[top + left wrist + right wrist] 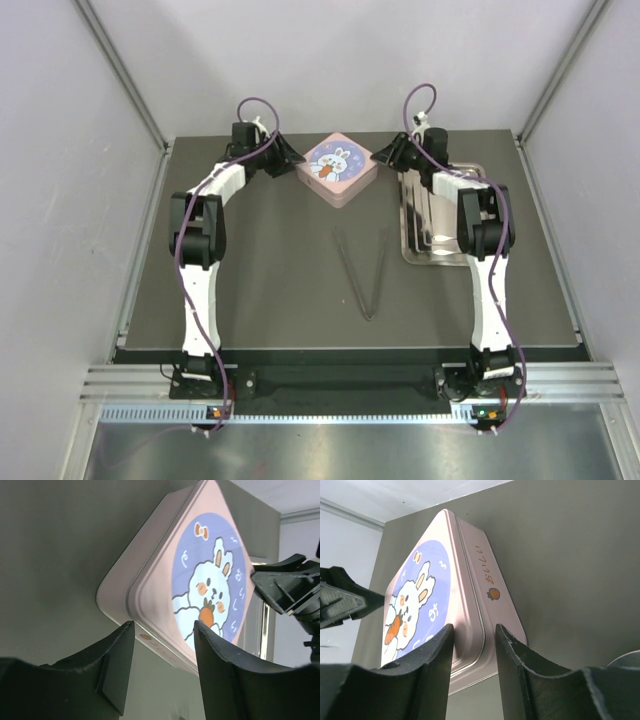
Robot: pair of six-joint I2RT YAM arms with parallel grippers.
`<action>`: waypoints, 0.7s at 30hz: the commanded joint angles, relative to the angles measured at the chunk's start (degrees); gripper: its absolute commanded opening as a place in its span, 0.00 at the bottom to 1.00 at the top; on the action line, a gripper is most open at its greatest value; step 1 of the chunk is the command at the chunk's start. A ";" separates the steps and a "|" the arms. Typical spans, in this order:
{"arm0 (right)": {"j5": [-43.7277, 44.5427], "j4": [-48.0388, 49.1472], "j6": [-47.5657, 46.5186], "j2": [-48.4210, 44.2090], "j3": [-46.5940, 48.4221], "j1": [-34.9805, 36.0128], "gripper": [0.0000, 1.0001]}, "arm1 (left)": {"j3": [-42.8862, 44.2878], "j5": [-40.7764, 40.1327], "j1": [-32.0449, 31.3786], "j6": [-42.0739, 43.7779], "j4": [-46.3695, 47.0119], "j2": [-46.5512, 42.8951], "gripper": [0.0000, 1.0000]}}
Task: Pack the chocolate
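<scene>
No chocolate shows in any view. The pink square box with the rabbit picture (339, 169) lies closed at the back middle of the table, turned like a diamond. My left gripper (291, 160) is open at the box's left corner; in the left wrist view the box (165, 595) lies just past the open gripper (163, 626). My right gripper (386, 153) is open at the box's right corner; in the right wrist view the gripper (474, 628) straddles the lid's edge at the near corner of the box (470, 580), with gaps on both sides.
Dark metal tongs (366, 280) lie in a V on the mat in the middle. A metal tray (441, 256) sits at the right under the right arm; its rim shows in the right wrist view (630, 658). Grey walls stand close at the back and sides.
</scene>
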 commanded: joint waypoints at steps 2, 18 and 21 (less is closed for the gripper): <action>0.56 -0.95 -2.17 -2.58 -2.29 -0.10 0.38 | 2.66 2.17 0.04 -1.14 2.27 -0.71 0.55; -1.64 2.65 -2.08 -5.75 -6.69 -0.28 0.45 | 1.61 2.44 -0.22 -0.88 2.45 -1.67 0.51; -1.82 2.74 -2.52 -6.36 -7.04 -0.19 0.45 | 1.52 2.35 -0.31 -0.97 2.45 -2.20 0.51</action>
